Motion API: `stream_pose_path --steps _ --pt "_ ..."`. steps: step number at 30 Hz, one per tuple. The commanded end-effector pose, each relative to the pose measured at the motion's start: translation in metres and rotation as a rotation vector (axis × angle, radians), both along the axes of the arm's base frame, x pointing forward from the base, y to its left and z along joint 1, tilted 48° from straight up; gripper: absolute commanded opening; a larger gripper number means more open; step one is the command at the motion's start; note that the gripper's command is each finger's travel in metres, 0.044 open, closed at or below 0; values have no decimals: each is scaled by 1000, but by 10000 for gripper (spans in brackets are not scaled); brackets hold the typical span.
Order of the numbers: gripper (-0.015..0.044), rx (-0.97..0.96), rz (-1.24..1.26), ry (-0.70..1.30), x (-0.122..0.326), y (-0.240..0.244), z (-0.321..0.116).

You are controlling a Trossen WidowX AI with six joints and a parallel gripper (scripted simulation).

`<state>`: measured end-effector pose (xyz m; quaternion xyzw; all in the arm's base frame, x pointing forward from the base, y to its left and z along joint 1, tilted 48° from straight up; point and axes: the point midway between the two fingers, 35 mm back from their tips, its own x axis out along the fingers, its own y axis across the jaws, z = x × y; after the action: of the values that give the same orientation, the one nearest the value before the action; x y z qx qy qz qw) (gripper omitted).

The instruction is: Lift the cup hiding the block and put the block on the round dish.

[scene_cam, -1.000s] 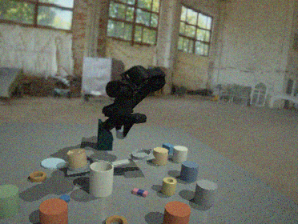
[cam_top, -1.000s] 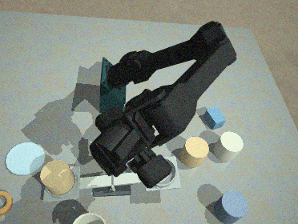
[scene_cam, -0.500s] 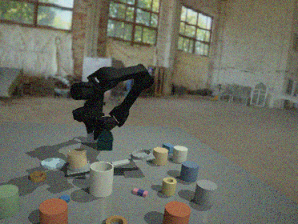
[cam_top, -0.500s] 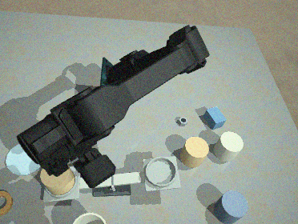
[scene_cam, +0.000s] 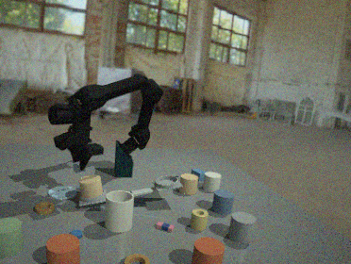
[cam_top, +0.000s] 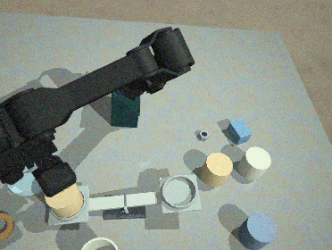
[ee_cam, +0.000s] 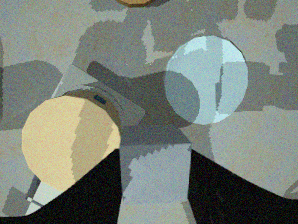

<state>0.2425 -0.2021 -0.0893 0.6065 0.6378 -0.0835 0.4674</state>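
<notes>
My gripper (cam_top: 32,171) (scene_cam: 83,167) (ee_cam: 152,155) is shut on a grey-blue block (ee_cam: 159,175), high above the table between the tan cup and the dish. The pale blue round dish (cam_top: 21,189) (scene_cam: 58,194) (ee_cam: 234,82) lies beside the balance's left end, with no cup above it. A tan cup (cam_top: 68,205) (scene_cam: 91,189) (ee_cam: 47,140) stands on that end, partly hidden by a finger in the top view. The balance (cam_top: 143,197) has a bare ring at its other end. The other tan cup (cam_top: 216,171) (scene_cam: 189,185) stands on the table beyond that ring.
A tall cream cup (scene_cam: 119,212) stands in front of the balance. An orange-brown ring (cam_top: 5,225) (scene_cam: 43,210) lies near the dish. A dark green panel (cam_top: 126,111) (scene_cam: 124,162) stands behind. A white cylinder (cam_top: 255,164), a blue cube (cam_top: 239,131) and a blue cylinder (cam_top: 258,231) are to the right.
</notes>
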Motion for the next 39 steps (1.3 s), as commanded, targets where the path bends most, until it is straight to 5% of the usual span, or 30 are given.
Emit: stream_pose_path --steps 1,9,39 --pt "0 -2 5 -4 -16 -6 -26" --pt "0 10 7 -10 -44 -8 -71" --pt "0 13 7 -12 -34 35 -113"
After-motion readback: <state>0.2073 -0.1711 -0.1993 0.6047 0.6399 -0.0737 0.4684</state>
